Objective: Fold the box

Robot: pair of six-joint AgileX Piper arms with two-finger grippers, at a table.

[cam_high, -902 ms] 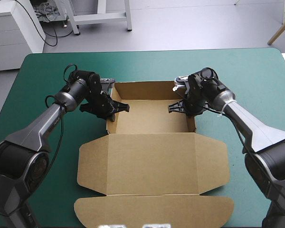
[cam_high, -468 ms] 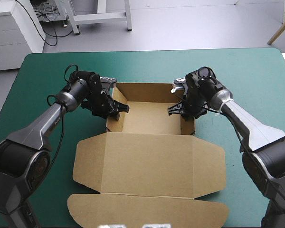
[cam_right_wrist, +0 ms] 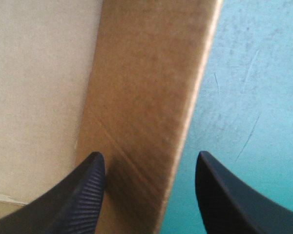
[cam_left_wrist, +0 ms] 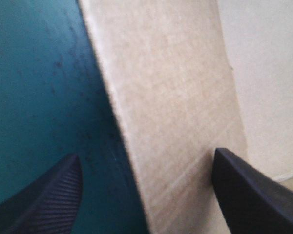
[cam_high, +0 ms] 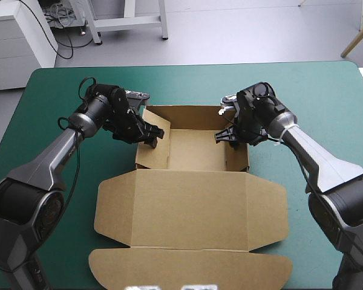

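Note:
The brown box (cam_high: pixel 193 148) lies mid-table as an open tray with raised walls, and its lid (cam_high: pixel 190 208) lies flat toward the near edge. My left gripper (cam_high: pixel 146 134) is at the tray's left wall. In the left wrist view, that left gripper (cam_left_wrist: pixel 146 155) is open and the wall (cam_left_wrist: pixel 171 97) stands between its fingers without being pinched. My right gripper (cam_high: pixel 230 136) is at the right wall. In the right wrist view, the right gripper (cam_right_wrist: pixel 150 154) is also open and straddles that wall (cam_right_wrist: pixel 146 73).
The teal-green cover (cam_high: pixel 314 96) shows bare on both sides of the tray and behind it. The lid's front flap (cam_high: pixel 190 269) reaches close to the table's near edge.
Both grippers were shut on the tray's side walls earlier and have since opened and let go. The box and its lid have stayed in about the same place.

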